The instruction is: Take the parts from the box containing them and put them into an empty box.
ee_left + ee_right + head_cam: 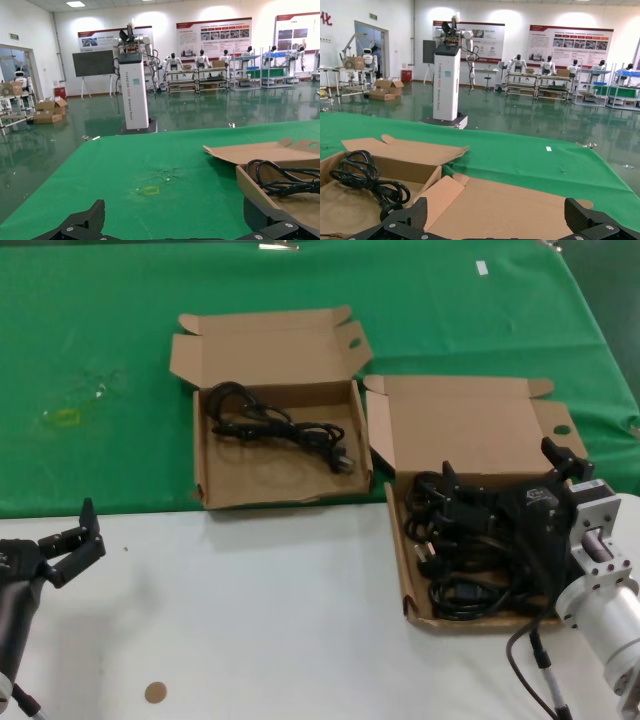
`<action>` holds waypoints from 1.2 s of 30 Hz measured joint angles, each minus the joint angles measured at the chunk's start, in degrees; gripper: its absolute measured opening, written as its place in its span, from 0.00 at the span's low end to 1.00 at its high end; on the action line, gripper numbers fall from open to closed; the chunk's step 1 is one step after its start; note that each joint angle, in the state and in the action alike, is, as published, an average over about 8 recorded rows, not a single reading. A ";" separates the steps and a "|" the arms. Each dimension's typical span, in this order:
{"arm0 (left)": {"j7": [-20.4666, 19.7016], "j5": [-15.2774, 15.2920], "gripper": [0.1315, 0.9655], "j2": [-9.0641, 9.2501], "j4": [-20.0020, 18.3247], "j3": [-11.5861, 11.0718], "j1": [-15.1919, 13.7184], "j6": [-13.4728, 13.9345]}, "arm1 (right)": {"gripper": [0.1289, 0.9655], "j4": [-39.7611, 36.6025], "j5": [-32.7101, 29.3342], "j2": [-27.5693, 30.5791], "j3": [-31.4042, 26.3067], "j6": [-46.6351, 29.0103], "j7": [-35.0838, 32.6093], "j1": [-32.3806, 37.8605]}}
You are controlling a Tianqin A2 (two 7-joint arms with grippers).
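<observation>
The box containing the parts (413,592) lies at the right, its lid ear showing a round hole, and it is packed with several black coiled cords (455,540). My right gripper (500,462) hovers over it, open, with nothing between its fingers; in the right wrist view the right gripper (500,220) faces that box's raised lid (520,200). The other box (200,465), with an oval slot in its ear, lies at the centre left and holds one cord (285,428), (285,177), (362,175). My left gripper (75,538), (175,222) waits open at the near left.
The centre-left box rests on a green cloth (100,320) behind a white table surface (250,620), and the right box mostly on the white surface. A yellow mark (60,417) is on the cloth at the left. A small brown disc (154,692) lies on the white surface near the front.
</observation>
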 joint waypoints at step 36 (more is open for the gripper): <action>0.00 0.00 1.00 0.00 0.00 0.00 0.00 0.00 | 1.00 0.00 0.00 0.00 0.00 0.00 0.00 0.00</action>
